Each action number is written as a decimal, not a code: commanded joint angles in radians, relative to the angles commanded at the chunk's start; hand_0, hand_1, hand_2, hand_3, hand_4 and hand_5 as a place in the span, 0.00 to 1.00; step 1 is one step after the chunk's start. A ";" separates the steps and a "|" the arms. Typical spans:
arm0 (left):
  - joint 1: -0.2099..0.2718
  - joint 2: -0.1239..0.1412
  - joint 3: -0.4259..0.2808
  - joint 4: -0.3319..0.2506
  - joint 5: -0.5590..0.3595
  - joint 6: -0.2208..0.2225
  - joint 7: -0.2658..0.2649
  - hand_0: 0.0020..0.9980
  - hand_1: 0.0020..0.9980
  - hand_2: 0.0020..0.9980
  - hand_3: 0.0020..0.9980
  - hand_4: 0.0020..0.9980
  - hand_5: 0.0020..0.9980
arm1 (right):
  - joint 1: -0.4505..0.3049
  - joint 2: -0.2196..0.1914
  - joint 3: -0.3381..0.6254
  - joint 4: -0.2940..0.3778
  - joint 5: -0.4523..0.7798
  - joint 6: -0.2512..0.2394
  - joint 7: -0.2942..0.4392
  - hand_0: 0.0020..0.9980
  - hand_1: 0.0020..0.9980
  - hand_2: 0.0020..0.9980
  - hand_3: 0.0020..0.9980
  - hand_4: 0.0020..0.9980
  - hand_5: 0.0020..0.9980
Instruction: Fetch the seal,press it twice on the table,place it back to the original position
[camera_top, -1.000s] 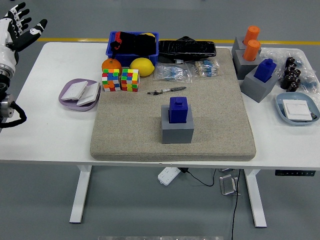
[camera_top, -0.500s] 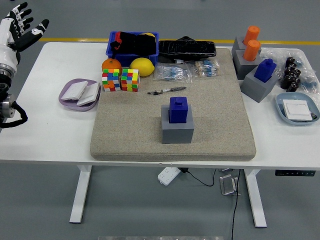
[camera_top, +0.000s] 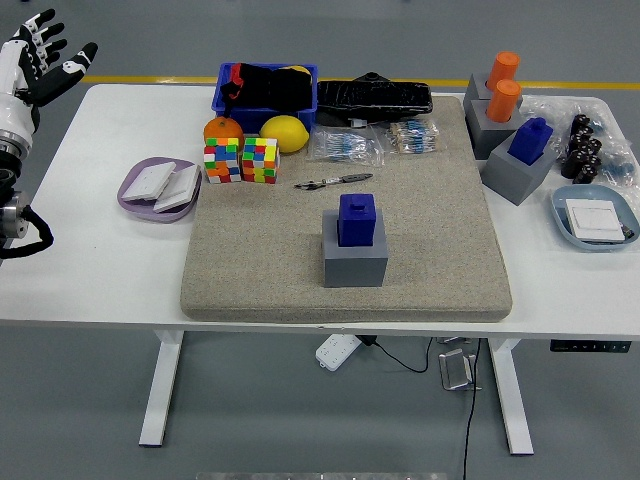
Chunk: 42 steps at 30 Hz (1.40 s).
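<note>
Left hand (camera_top: 40, 60) stayed still near the left edge of the view, off the far left corner of the white table (camera_top: 100, 270). Fingers kept spread, holding nothing. No real shift over the last second.

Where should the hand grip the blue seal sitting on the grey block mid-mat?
Probably by the narrower upper knob of the blue stepped seal, coming from above: it stands upright on the grey block with bare beige mat all round. The open left hand is far off at the left edge.
</note>
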 joint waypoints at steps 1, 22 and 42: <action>0.001 0.000 0.001 0.000 0.001 0.000 0.000 0.90 0.87 0.91 0.93 0.80 0.29 | -0.001 0.000 -0.001 0.000 0.000 0.000 0.000 0.95 0.79 0.79 0.81 0.88 0.50; 0.006 -0.008 -0.002 -0.009 0.007 0.000 0.002 0.90 0.87 0.90 0.93 0.80 0.29 | -0.009 0.002 -0.008 0.000 0.001 -0.007 -0.006 0.94 0.79 0.79 0.80 0.87 0.50; 0.003 -0.008 -0.004 -0.010 0.006 -0.001 0.001 0.90 0.87 0.90 0.93 0.80 0.29 | -0.011 0.006 0.000 0.000 0.004 -0.012 -0.010 0.94 0.79 0.79 0.80 0.86 0.50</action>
